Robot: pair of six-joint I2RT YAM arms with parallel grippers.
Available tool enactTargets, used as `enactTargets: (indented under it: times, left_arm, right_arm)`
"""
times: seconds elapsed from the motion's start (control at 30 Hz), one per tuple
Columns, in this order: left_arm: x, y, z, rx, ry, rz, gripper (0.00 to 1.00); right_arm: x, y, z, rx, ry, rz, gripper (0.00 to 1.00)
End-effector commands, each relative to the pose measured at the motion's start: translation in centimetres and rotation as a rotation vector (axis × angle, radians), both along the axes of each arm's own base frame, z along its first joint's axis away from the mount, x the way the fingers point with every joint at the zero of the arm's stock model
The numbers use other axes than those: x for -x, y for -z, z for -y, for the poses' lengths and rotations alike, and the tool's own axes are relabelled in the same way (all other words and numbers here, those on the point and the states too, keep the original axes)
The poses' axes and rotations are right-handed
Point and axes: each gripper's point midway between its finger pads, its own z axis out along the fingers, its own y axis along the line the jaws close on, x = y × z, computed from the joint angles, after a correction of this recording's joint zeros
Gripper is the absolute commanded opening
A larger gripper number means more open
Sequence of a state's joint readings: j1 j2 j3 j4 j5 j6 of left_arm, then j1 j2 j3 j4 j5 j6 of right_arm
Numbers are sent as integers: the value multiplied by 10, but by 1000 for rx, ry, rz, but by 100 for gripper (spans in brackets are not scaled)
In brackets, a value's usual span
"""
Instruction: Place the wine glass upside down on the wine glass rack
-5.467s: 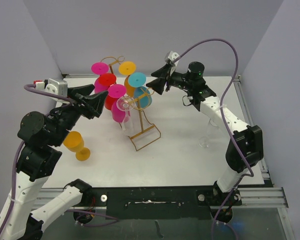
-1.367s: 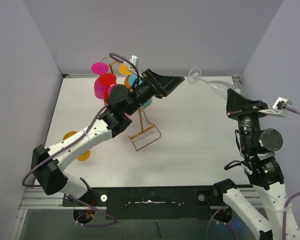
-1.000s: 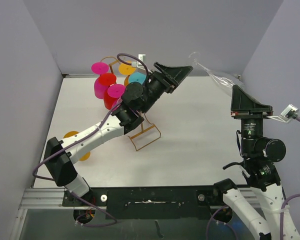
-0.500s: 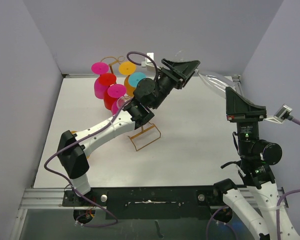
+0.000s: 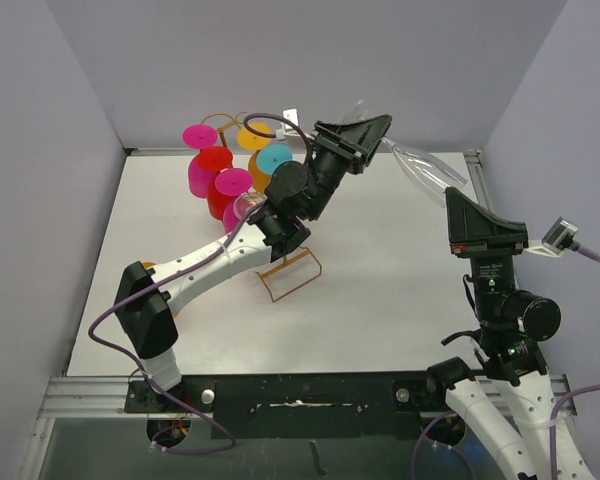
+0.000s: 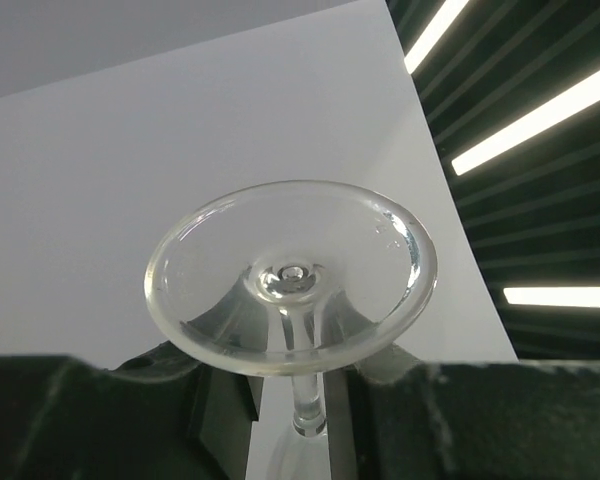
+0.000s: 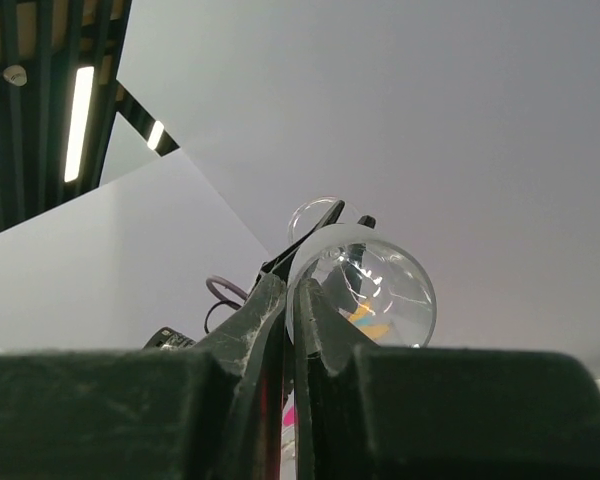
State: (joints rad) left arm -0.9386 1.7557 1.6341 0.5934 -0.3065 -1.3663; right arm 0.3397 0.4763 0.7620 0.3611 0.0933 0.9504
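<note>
I see my right gripper point(image 5: 452, 200) lower than half a second ago, clamped on the clear glass wine glass point(image 6: 290, 275), held aloft over the far right corner, my left gripper point(image 5: 374, 129) narrowly straddling its stem, grip unclear, gold wire wine glass rack point(image 5: 297, 283) unmoved, just left of centre.

Two clear wine glasses point(image 5: 425, 170), one gold rack point(image 5: 294, 284), coloured glasses point(image 5: 233, 182) hung there — seemingly five.

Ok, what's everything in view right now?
clear wine glasses: two, transparent, one hung on the rack, one in the air between both grippers, foot toward the left one
wine glass rack: one, gold wire, just left of the table's centre
coloured glasses: at least five, magenta, red, orange, cyan, hung on the rack
table: one, white
left gripper: black, fingers either side of the stem
right gripper: black, shut on the bowl
</note>
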Motion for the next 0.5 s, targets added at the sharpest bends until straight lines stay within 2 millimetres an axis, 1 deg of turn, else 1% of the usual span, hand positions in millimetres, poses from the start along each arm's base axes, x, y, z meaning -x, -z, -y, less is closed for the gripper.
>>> enactTargets:
  times: [0.0, 0.07, 0.1, 0.13, 0.33, 0.43, 0.47]
  left_arm:
    - [11, -58, -44, 175, -69, 77, 22]
    - [13, -62, -48, 183, -77, 93, 11]
    - [15, -65, -49, 187, -79, 111, 3]
    - [17, -67, -51, 188, -81, 128, 0]
    - [22, -75, -54, 186, -85, 188, 0]
    - [28, -81, -55, 155, -96, 255, 0]
    - [30, -82, -55, 136, -104, 277, 0]
  right_arm:
    - [15, -15, 2, -30, -21, 84, 0]
    - [13, -9, 1, -28, -27, 72, 0]
    - [12, -7, 0, -29, -29, 67, 0]
    - [12, -4, 0, -32, -32, 63, 0]
    - [14, 2, 0, -25, -34, 45, 0]
    - [11, 8, 1, 19, -13, -16, 20]
    - [10, 9, 1, 49, -2, -37, 30]
